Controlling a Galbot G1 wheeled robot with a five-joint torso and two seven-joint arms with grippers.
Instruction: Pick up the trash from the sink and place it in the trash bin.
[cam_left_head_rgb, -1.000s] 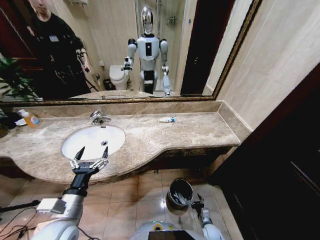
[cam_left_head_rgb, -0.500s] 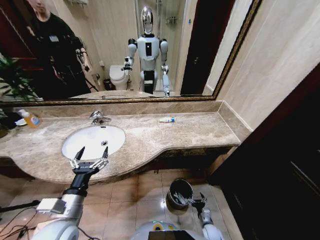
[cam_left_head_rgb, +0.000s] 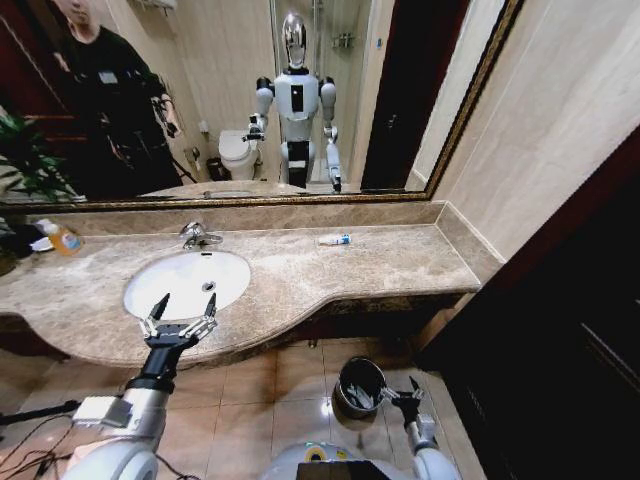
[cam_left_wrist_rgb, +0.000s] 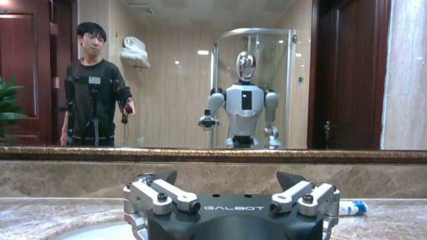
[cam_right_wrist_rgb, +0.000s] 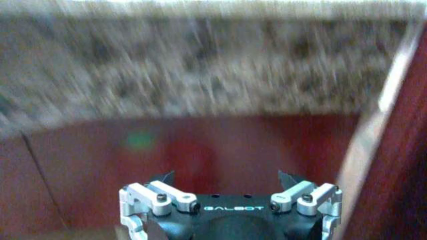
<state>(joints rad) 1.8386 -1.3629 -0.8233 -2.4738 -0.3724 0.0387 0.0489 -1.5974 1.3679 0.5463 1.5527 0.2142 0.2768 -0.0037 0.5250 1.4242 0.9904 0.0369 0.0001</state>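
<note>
The jaws of the right gripper (cam_left_head_rgb: 408, 395) stand spread and empty, low on the right, just beside the right rim of the bin (cam_left_head_rgb: 360, 386) on the floor below the counter (cam_left_head_rgb: 380, 262). A second ago this gripper sat a touch nearer and closer in to the bin rim; now it has drawn up and slightly to the right, clear of the bin. Light scraps show inside the bin, so the change reads as the arm coming away after a drop, with nothing in its grasp. The right wrist view agrees: both fingertips wide apart with nothing between them, facing the underside edge of the counter and the dark red cabinet front below it.

The left gripper (cam_left_head_rgb: 180, 312) has not shifted across the three head views. It hovers over the near edge of the counter, just near of the sink (cam_left_head_rgb: 187, 281), jaws wide open and holding nothing.

The basin looks bare white, with no trash visible in it. One white-and-blue tube (cam_left_head_rgb: 334, 239) lies on the far part of the counter, well right of the sink and near the mirror; the left wrist view catches it too (cam_left_wrist_rgb: 349, 207). As a judgement, the sink itself seems cleared, and that tube is not the only loose item left in sight: a soap bottle stands at the far left of the counter.
</note>
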